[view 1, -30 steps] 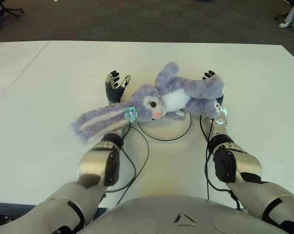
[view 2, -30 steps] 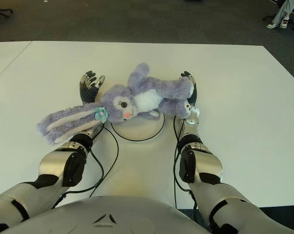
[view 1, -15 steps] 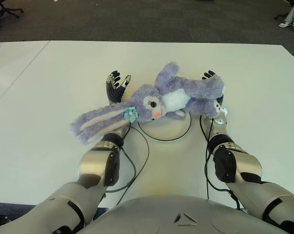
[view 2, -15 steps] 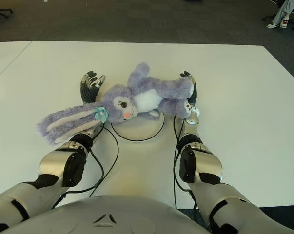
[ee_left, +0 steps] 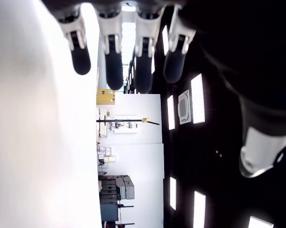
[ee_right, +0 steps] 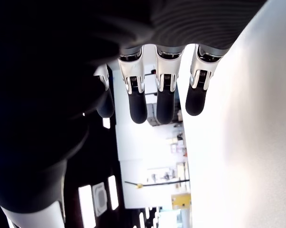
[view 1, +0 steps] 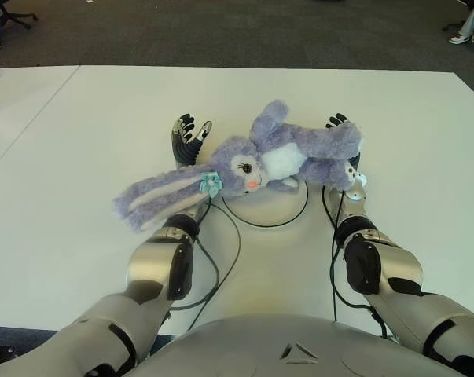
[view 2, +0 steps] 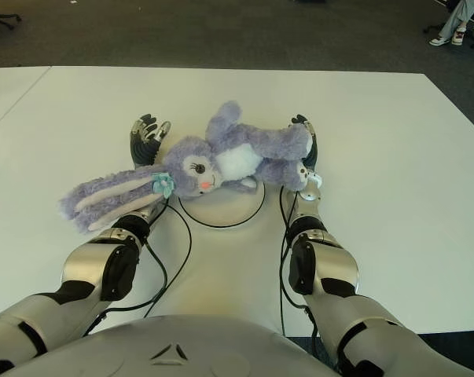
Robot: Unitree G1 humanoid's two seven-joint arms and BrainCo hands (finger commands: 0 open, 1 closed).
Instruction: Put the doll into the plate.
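Taking the plate (view 1: 266,212) as the landmark, the scene runs like this. Furthest out on the plate's left side, the doll's (view 1: 252,161) long ears trail over the left forearm and droop toward the white tabletop (view 1: 79,141). Just left of the plate stands the left hand (view 1: 186,140), palm turned inward, fingers straight and spread; its wrist view shows the fingertips (ee_left: 114,71) extended with nothing between them, so it is open and cradling, not gripping. The doll's head sits against this hand, over the plate's left rim.

The doll lies crosswise, its long axis running left to right between the two hands, its white belly over the plate's far half. Whether it is touching the plate or held slightly above it cannot be told from the eye views.

Just right of the plate is the right hand (view 1: 345,149), also palm inward with fingers (ee_right: 137,99) straight and open, the doll's legs pressed against it. Both hands are equally near, one at each end of the doll. Judging by this, the doll sits mostly over the plate, and the coming move is likely for the hands to part outward along the doll's axis, leaving it on the plate.
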